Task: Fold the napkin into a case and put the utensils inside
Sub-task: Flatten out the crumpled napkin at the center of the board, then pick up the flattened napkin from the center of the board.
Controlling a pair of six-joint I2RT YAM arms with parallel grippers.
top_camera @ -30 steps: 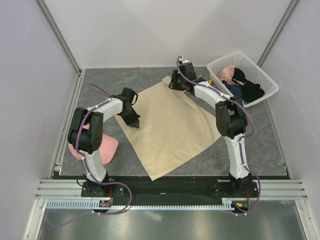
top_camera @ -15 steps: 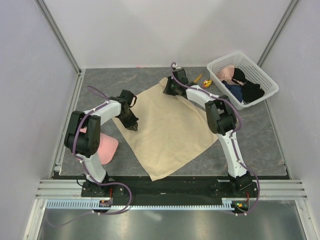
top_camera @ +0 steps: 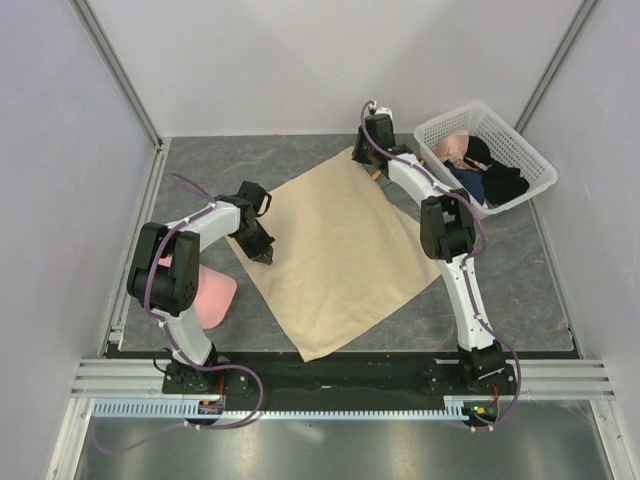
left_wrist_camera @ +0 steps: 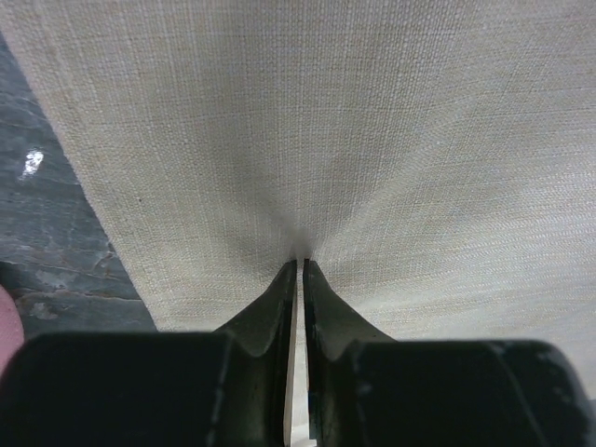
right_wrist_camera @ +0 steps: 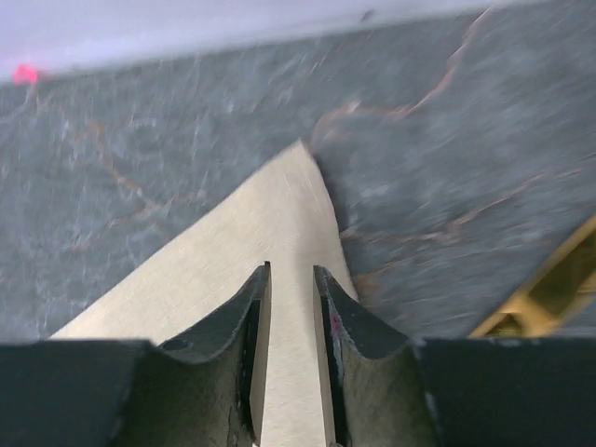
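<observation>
Left gripper (left_wrist_camera: 300,265): jaws drawn to a thin slit, pinching the napkin (top_camera: 335,250) just inside its left edge, the cloth puckered toward the tips. A strip of bare grey surface (top_camera: 500,270) runs just outside that edge. Right gripper (right_wrist_camera: 291,272): jaws a narrow gap apart, set over the napkin's far corner, with cloth showing flat in the gap and no pinch visible. Napkin: beige, spread flat as a diamond mid-surface, one corner near the arm bases, the opposite one under the right gripper; its right edge is bent and wavy. Yellow-orange utensil (right_wrist_camera: 545,284): blurred, which one cannot be told, lying on bare surface just right of the far corner, apart from the cloth. White basket (top_camera: 450,115): far right corner, holding dark and pink clothes, well apart from the napkin. Pink cap (top_camera: 218,292): left of the napkin, beside the left arm. Open surface: a band along the far wall and a wider area right of the napkin.
</observation>
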